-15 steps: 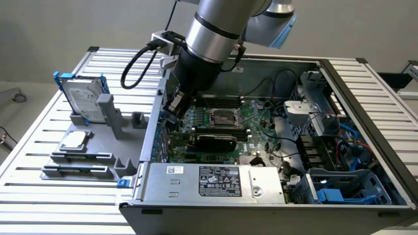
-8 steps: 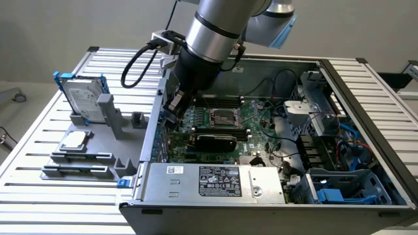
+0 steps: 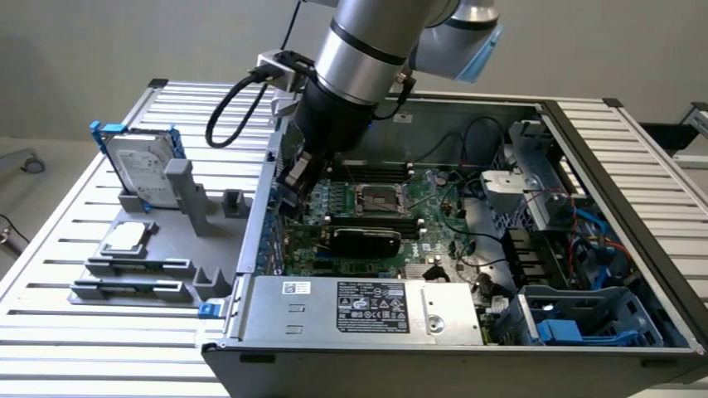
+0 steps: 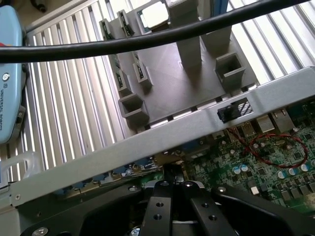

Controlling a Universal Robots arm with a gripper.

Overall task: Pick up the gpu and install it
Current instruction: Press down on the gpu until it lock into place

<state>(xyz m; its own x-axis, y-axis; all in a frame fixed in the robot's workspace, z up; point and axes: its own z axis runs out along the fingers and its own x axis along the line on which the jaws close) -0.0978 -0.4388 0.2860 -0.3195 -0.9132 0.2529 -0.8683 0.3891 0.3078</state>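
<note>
- An open computer case (image 3: 575, 124) lies on a slatted metal table (image 3: 66, 249), with its green motherboard (image 3: 432, 195) facing up.
- The robot arm (image 3: 370, 33) reaches down from the far side into the case, close to the case wall on the exterior view's left.
- The gripper (image 3: 297, 181) is low over the motherboard's left part, just inside that wall.
- In the wrist view the gripper (image 4: 172, 184) shows as black linkages meeting at a narrow tip above the board; its fingers are closed and hold nothing.
- The gpu (image 3: 363, 239) sits on the motherboard with its black rounded cooler showing, just nearer than the square processor socket (image 3: 376, 197).
- The gpu lies near the gripper, to the exterior view's right of it and closer to the viewer; the two look apart.
- A silver power supply (image 3: 360, 308) with a label fills the case's near left corner, just in front of the gpu.
- Outside the case, on the exterior view's left, a grey parts holder (image 3: 205, 249) rests on the table.
- A silver hard drive with a blue frame (image 3: 142, 166) stands upright at the holder's far end.
- A small square silver processor chip (image 3: 125, 236) lies flat on the holder, nearer than the drive.
- A black cable (image 4: 147, 39) crosses the wrist view above the holder (image 4: 177, 83) and the case wall (image 4: 147, 142).
</note>
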